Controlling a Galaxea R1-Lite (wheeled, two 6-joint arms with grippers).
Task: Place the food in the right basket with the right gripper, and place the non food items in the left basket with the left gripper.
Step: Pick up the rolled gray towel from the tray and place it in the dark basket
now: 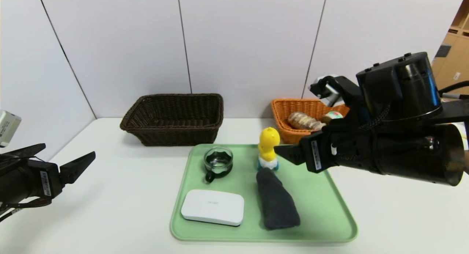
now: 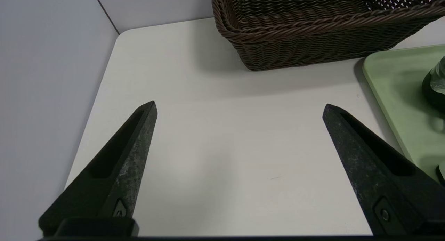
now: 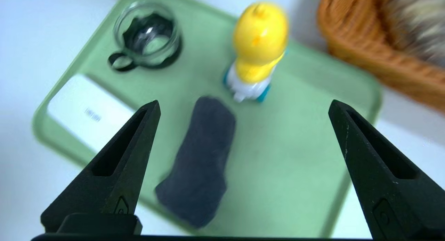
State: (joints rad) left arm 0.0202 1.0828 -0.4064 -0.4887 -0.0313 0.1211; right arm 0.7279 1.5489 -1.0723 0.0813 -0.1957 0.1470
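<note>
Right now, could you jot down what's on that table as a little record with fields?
tray: green tray holding glass cup, yellow duck toy, white box, rolled grey cloth
orange basket: bread roll and tin inside
dark basket: nothing visible inside
left pincer: open, over bare table
right pincer: open, empty, above tray

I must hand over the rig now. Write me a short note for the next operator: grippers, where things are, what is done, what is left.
Grippers: left gripper open, empty, over the table left of the tray. Right gripper open, empty, above the green tray.
Done: bread roll and tin lie in the orange basket.
Left: glass cup, duck toy, grey cloth and white box, all on the tray, go to the dark basket by the left gripper.
</note>
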